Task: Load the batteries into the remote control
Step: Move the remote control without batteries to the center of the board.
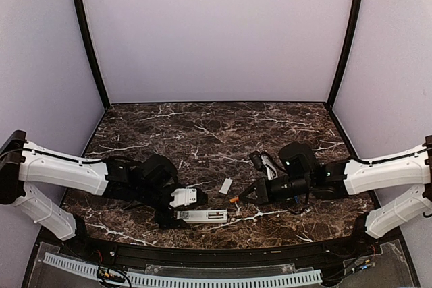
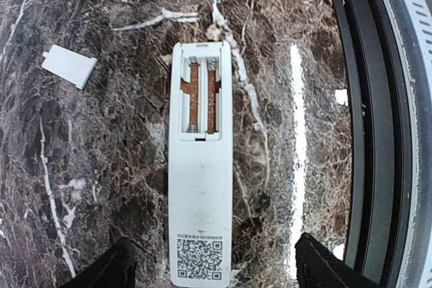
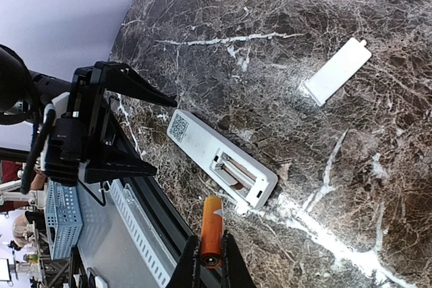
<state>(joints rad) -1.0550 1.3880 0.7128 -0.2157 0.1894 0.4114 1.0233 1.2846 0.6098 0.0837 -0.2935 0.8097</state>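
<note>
The remote control [image 1: 202, 216] lies flat, label side up, at the near edge of the marble table [image 1: 202, 133], just in front of the left gripper [image 1: 177, 208]. It looks light, stiff and smooth, likely to skate on the polished stone, so it is best pinched across its narrow sides at the label end. The small white cover piece [image 1: 225, 185] lies apart, further back. The right arm reaches in low from the right, its gripper [image 1: 237, 198] clamped on the orange battery [image 1: 233, 199], a tiny slick cylinder that could roll if dropped.

From the left wrist, the remote [image 2: 200, 166] lies lengthwise with its battery bay open; both slots look empty. The two fingertips [image 2: 108, 269] stand wide apart, flanking the label end without touching.

From the right wrist, the fingers [image 3: 228, 264] pinch the orange battery [image 3: 211, 231] near its rear end, the nose aimed toward the open bay of the remote [image 3: 219, 160]. The blue battery is not visible in this view.
</note>
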